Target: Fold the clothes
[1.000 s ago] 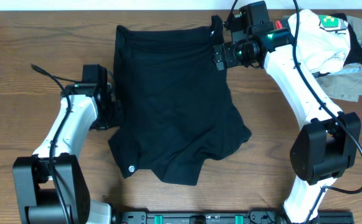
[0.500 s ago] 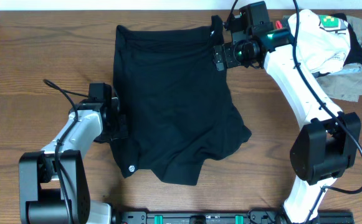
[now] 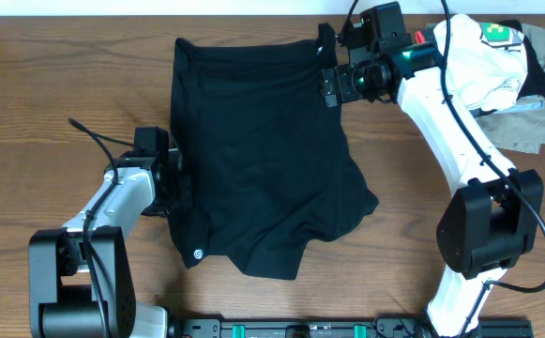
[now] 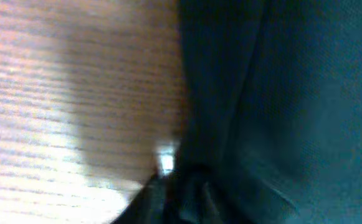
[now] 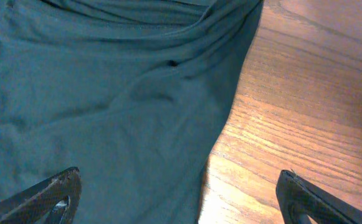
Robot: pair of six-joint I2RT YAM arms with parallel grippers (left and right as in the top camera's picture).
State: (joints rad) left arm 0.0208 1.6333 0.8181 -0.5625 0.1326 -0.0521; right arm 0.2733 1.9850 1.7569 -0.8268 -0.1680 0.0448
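Observation:
A black garment lies spread on the wooden table, with a small white logo near its lower left corner. My left gripper is low at the garment's left edge. In the blurred left wrist view its dark fingers are at the cloth's edge, still slightly apart and closing. My right gripper hovers over the garment's upper right corner. In the right wrist view it is open, one finger over the cloth and the other over bare wood.
A pile of other clothes, white, khaki and black, lies at the back right next to the right arm. The table's back edge runs just above the garment. Bare wood lies left of the garment.
My left arm swung down and right, bringing its gripper onto the garment's left edge, then held still. The right arm has not moved.

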